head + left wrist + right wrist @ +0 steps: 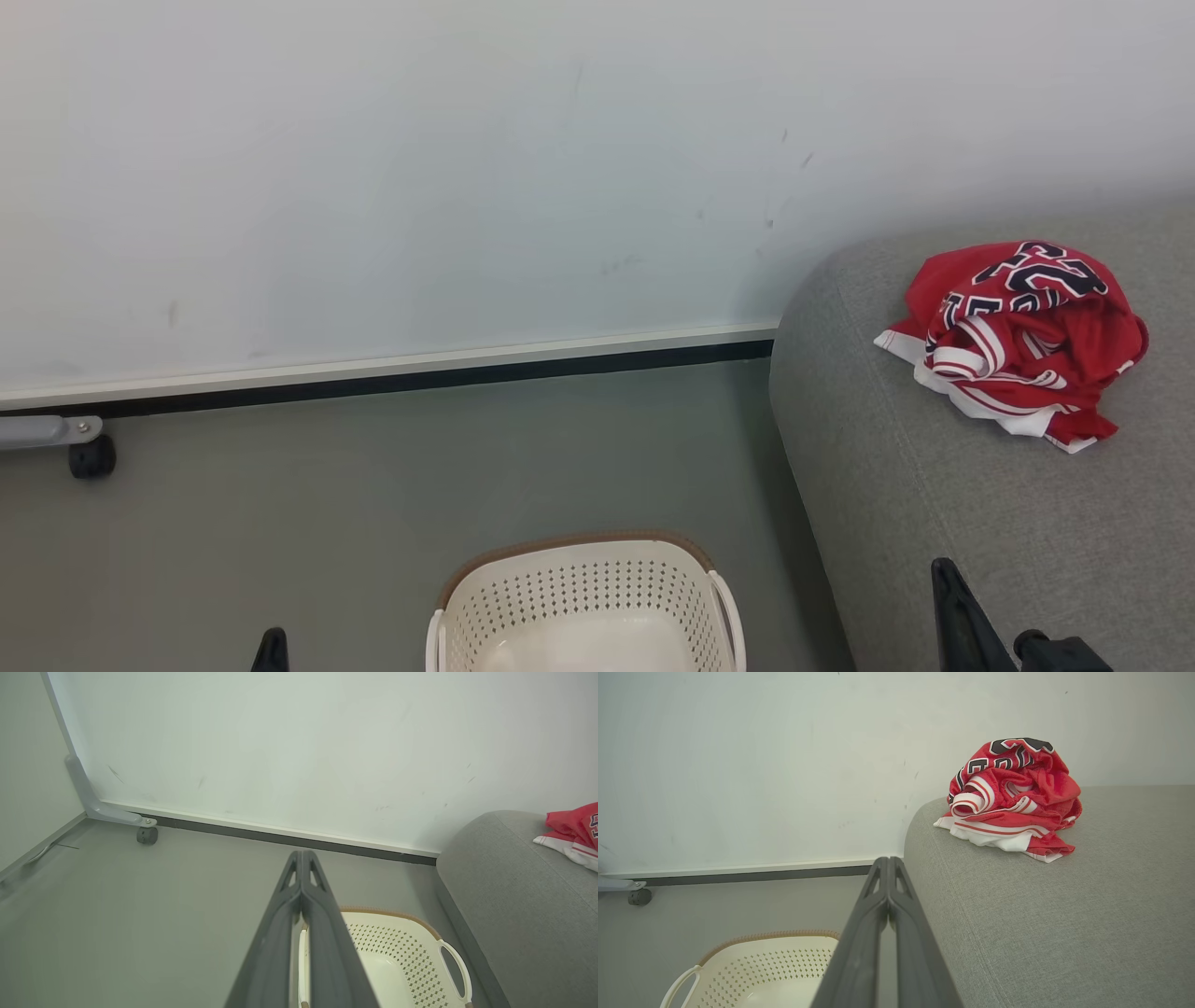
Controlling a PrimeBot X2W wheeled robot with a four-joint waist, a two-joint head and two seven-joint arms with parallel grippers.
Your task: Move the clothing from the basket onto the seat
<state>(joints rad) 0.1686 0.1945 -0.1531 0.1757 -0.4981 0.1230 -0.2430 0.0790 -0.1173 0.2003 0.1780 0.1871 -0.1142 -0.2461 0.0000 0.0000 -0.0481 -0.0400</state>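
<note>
Left pincer (271, 651), head view: just a dark tip at the bottom edge, over the floor (280, 523) left of the basket (579, 588). I can't judge its jaws from this angle. Right pincer (962, 616) rises at the lower right, over the near part of the seat (915, 523). Basket sits on the floor beside the seat's rounded end, its pale bottom exposed. Clothing (1018, 341) lies in a crumpled red heap on top of the seat, toward the wall (467, 168), with navy-and-white numbers uppermost and white trim underneath. A black caster (91, 457) stands at the far left by the skirting strip (420, 373).

Left wrist view: left pincer (302, 858) has its two dark fingers pressed flat together, with nothing between them. It points toward the wall, above the floor. Basket (397, 942) is below and just right of the fingers, one side handle showing. Seat (514, 896) is on the right, with an edge of the clothing (572, 830) on it at the frame's border. Caster (146, 835) is at the left.

Right wrist view: right pincer (888, 863) is likewise fully closed, fingers touching along their length and gripping nothing. Its tips line up with the seat's rounded corner. Clothing (1013, 798) rests on the seat (1041, 924), well apart from the fingers. Basket (775, 961) is at the lower left on the floor.
</note>
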